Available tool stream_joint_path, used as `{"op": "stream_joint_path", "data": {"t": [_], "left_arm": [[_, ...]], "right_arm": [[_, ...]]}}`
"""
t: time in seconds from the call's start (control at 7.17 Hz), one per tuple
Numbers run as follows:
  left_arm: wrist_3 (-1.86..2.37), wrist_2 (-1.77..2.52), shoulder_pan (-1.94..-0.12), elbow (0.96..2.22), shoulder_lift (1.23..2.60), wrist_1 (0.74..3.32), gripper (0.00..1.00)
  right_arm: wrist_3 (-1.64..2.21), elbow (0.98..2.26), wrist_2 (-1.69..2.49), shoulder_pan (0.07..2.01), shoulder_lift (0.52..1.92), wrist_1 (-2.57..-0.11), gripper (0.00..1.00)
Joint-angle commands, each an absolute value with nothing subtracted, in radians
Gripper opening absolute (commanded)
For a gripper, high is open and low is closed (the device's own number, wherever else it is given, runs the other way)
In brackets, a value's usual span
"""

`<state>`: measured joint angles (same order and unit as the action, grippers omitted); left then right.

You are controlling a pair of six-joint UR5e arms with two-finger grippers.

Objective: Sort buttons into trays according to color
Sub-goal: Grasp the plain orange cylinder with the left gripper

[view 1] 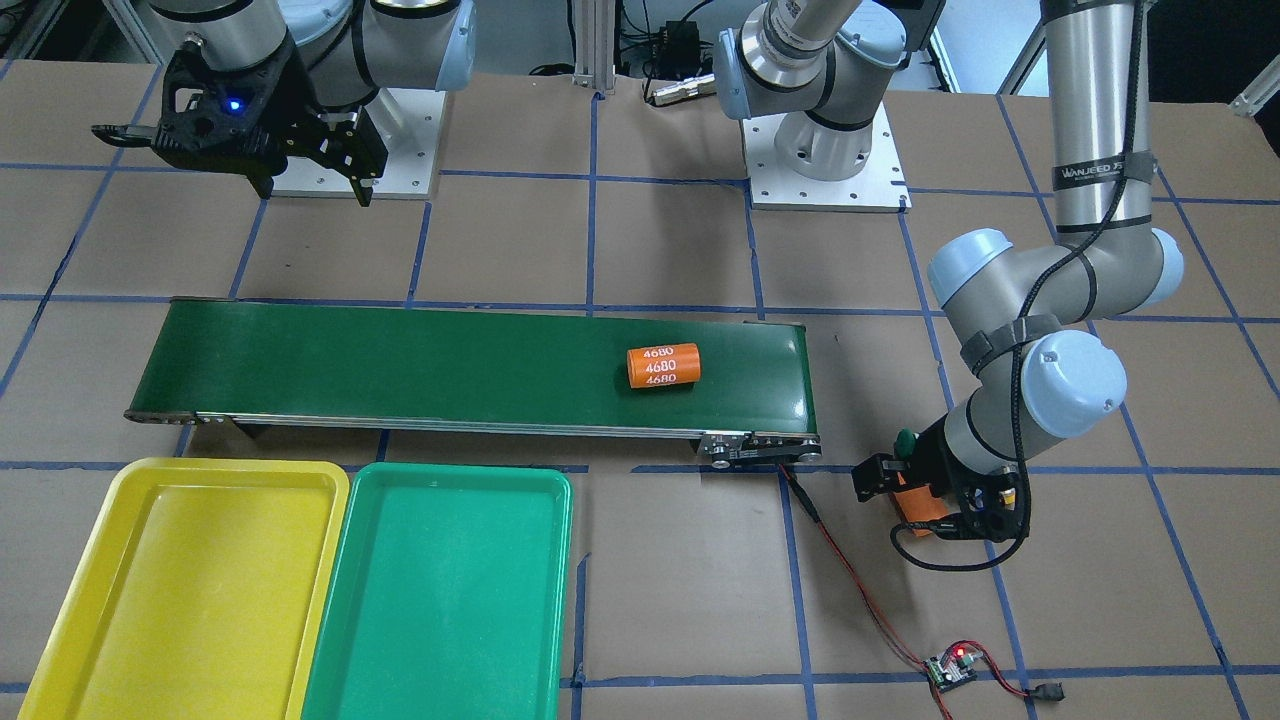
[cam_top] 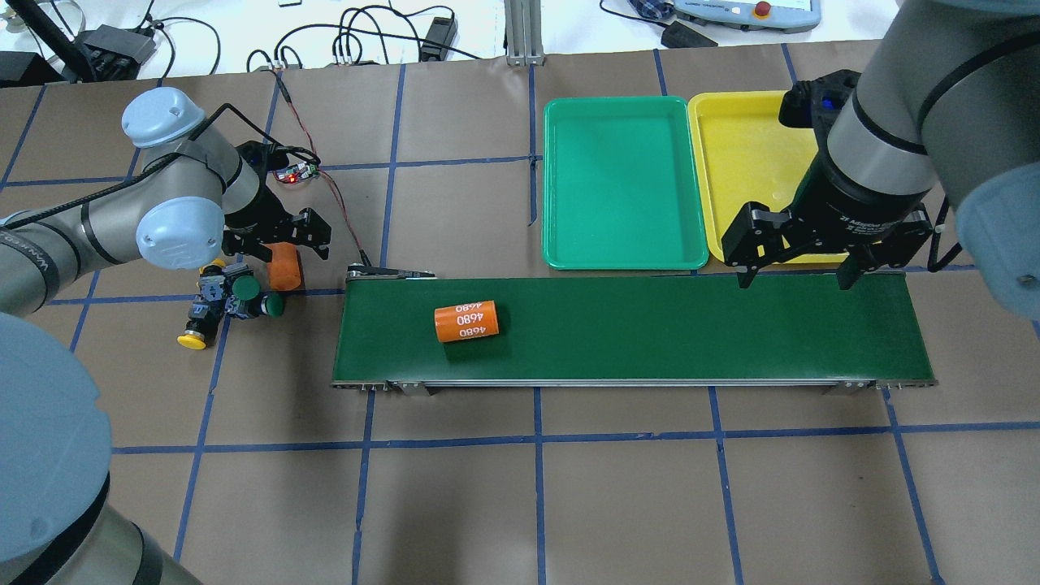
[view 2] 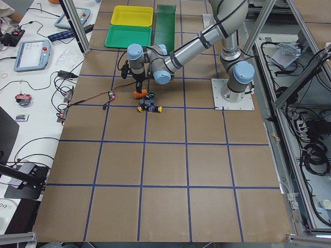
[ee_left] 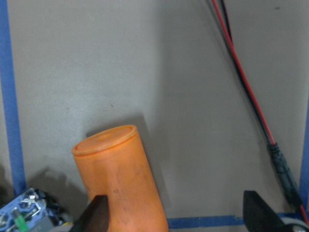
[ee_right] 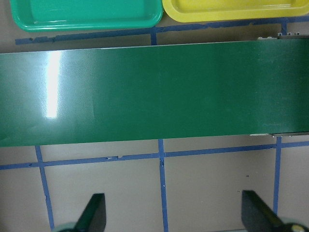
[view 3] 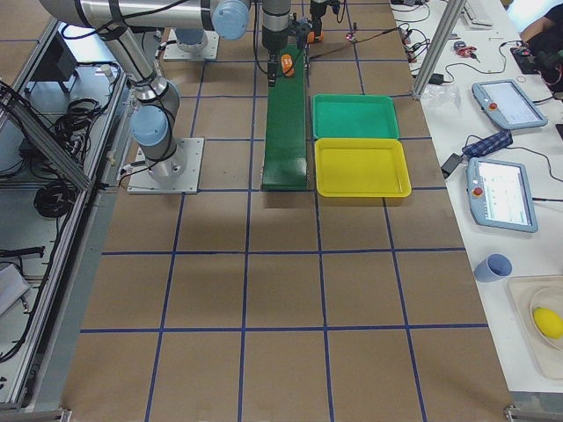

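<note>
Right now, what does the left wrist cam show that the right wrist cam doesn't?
Only left wrist: an orange cylinder close against one jaw, a red-black cable running along the table, and a corner of a button at the bottom left edge.
Only right wrist: the dark-green conveyor belt across the frame, with the near edges of the green tray and yellow tray beyond it.
Both: brown table with blue tape lines, and open jaws at the bottom edge.

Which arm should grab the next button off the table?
Left. The left hand, open, hangs beside the buttons, over an orange cylinder past the end of the belt. The right hand, also open, is at the other end by the trays.
</note>
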<state>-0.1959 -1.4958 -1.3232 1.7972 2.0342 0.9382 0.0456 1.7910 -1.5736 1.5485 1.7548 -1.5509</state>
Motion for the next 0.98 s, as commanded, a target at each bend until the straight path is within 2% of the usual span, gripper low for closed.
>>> {"op": "stream_joint_path", "data": {"t": [0.0, 0.7, 0.84], "left_arm": [[-0.190, -1.499, -1.305, 1.792, 2.042, 0.937, 1.00], [-0.187, -1.503, -1.305, 1.735, 2.074, 0.950, 1.00], [-0.189, -1.500, -1.311, 1.750, 2.082, 0.951, 0.97]], "right_arm": [[0.048, 1.790, -1.574, 1.549, 1.755, -1.557, 1.00], [0.057, 1.789, -1.572, 1.549, 1.746, -1.565, 1.00], [0.046, 1.783, -1.586, 1.549, 1.752, -1.566, 1.00]]}}
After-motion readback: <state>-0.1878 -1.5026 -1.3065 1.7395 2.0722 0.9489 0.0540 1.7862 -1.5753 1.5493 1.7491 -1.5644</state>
